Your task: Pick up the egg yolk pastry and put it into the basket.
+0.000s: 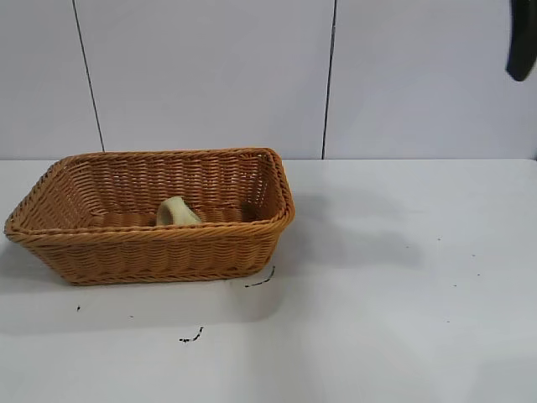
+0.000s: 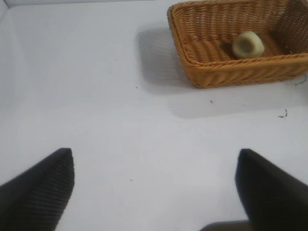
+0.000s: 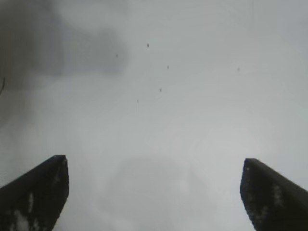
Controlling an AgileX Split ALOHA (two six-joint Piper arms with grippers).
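The orange-brown wicker basket (image 1: 151, 252) stands on the white table at the left. The pale yellow-green egg yolk pastry (image 1: 176, 212) lies inside it on the basket floor, near the front wall. Both also show in the left wrist view, the basket (image 2: 226, 77) with the pastry (image 2: 248, 44) in it. My left gripper (image 2: 155, 161) is open and empty over bare table, well away from the basket. My right gripper (image 3: 155, 166) is open and empty, high above bare table; a dark part of the right arm (image 1: 521, 42) shows at the top right corner of the exterior view.
Small dark marks (image 1: 191, 338) lie on the table in front of the basket and by its front right corner (image 1: 262, 280). A white panelled wall (image 1: 210, 75) stands behind the table.
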